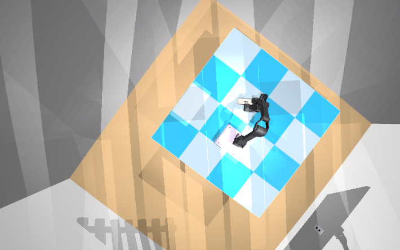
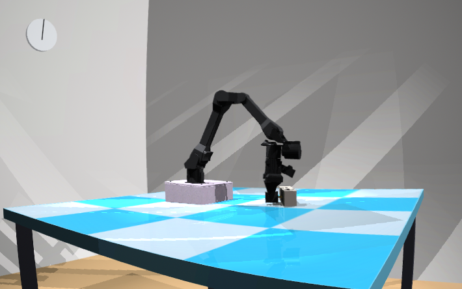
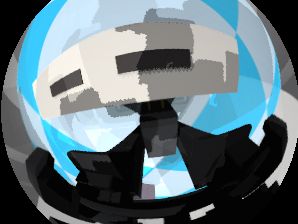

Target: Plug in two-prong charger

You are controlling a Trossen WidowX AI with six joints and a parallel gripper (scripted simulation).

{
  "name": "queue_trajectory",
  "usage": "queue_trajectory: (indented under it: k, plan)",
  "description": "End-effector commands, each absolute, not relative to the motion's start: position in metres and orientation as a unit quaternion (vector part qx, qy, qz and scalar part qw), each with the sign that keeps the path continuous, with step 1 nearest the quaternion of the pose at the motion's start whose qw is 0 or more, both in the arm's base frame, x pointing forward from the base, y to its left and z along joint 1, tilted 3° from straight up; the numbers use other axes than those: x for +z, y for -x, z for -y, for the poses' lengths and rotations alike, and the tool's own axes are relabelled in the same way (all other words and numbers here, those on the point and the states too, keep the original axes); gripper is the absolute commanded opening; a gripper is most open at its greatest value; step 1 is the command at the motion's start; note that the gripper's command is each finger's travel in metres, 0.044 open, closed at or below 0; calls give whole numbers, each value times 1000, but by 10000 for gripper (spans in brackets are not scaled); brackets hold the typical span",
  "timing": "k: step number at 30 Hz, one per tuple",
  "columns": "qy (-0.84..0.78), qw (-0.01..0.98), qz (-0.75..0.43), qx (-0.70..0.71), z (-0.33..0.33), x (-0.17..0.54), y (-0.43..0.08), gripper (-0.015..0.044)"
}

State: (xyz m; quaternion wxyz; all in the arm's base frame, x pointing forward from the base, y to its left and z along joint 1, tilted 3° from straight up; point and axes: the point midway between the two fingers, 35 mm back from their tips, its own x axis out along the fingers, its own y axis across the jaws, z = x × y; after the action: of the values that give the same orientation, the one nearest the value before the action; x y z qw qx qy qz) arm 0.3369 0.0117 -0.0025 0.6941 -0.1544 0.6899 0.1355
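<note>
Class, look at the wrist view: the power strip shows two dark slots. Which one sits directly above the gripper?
The larger, central slot on the power strip: it sits straight above the gripper and the dark charger it holds. The smaller slot lies off left.

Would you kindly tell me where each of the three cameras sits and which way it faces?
Top: high overhead, looking down on the checkered table; whole arm shows.
Exterior: beside the table, facing across it; shows arm, base block, power strip.
Wrist: on the gripper, facing the strip's slots; shows dark fingers shut on the charger.
All three share the strip.
</note>
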Motion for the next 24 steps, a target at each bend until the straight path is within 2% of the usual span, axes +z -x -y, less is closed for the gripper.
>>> queue_trajectory:
  k: [1,24]
  plan:
    - [152,695,-690,136,-13,-2,-337,0]
    - [152,695,-690,136,-14,-1,-340,0]
